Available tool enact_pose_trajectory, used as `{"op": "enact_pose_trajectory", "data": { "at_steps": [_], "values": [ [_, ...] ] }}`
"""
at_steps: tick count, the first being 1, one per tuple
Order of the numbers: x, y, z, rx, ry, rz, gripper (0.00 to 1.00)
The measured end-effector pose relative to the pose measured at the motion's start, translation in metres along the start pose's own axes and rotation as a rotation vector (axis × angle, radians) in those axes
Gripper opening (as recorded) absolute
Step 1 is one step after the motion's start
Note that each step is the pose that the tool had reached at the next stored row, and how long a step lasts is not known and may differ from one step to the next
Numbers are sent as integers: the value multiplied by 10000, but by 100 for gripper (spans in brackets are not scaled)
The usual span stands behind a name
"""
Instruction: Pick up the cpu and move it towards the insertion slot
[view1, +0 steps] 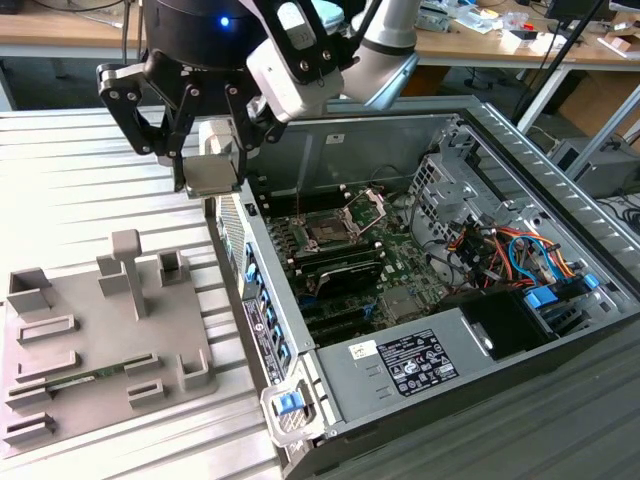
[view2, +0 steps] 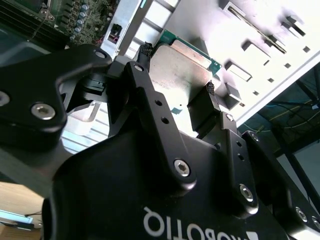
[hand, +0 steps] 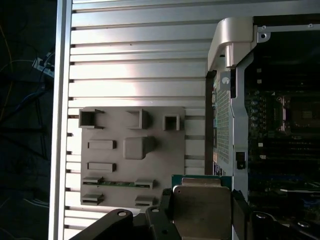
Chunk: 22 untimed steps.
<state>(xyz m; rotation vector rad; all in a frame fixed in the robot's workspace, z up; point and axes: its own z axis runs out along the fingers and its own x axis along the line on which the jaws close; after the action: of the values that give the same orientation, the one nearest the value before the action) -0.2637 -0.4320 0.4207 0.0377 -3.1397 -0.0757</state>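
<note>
Gripper (view1: 208, 178) has its two black fingers (view2: 202, 113) clamped on opposite edges of the cpu (view1: 212, 170), spread only as wide as the chip. The chip is off the surface, hanging over the slatted metal table (view1: 60, 180), right at the outer side wall of the open computer case (view1: 256, 300).

Both wrist views show the cpu (view2: 176, 75) (hand: 202, 212) as a flat square with a dull silvery metal top and a thin green rim along one edge. The finger pads cover its two side edges. Its underside can't be seen.

Inside the case, to the exterior view's right of the chip and apart from it, sits the insertion slot (view1: 328, 233): a dark square socket with a shiny frame and its silver plate tipped up. In the first wrist view the slot (hand: 304, 113) is dim and hard to make out.

The grey tray (view1: 95, 320) lies on the table towards the exterior view's left. A thin green memory stick (hand: 118, 184) lies on it.
</note>
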Motion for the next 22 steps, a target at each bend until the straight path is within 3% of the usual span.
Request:
{"op": "enact_pose_trajectory", "data": {
  "at_steps": [22],
  "values": [
    [-185, -4, 0, 0, 0, 0, 55]
  ]
}}
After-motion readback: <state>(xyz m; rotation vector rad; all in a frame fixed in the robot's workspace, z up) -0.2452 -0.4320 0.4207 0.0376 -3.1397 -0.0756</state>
